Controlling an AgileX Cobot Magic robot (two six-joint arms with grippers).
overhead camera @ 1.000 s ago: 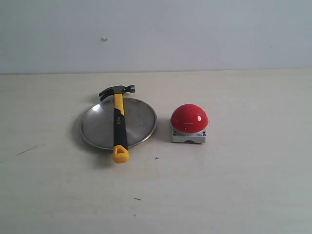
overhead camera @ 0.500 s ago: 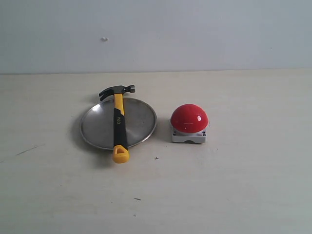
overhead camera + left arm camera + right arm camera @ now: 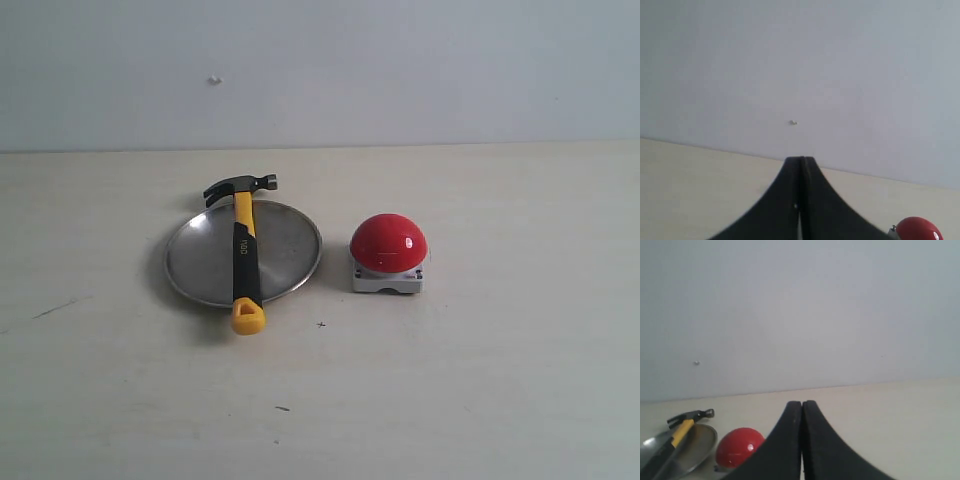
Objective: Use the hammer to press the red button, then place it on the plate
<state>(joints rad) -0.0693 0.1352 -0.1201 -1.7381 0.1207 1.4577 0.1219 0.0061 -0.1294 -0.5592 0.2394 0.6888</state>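
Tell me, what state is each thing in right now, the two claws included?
hammer: lying unheld across the plate, head beyond its far rim, yellow end beyond its near rim.
plate: flat on the table, carrying the hammer.
red button: on the table beside the plate, nothing touching it.
left gripper: shut, empty.
right gripper: shut, empty.

We see a round, shallow silver plate (image 3: 290,250) lying flat. A claw hammer (image 3: 243,255) lies across it, slightly left of the plate's middle. Its dark steel head juts past the plate's far rim, its yellow-and-black handle crosses the dish, and its yellow looped end overhangs the near rim. Just right of the plate, not touching it, sits the red button (image 3: 387,243), a glossy dome on a square grey-white base.
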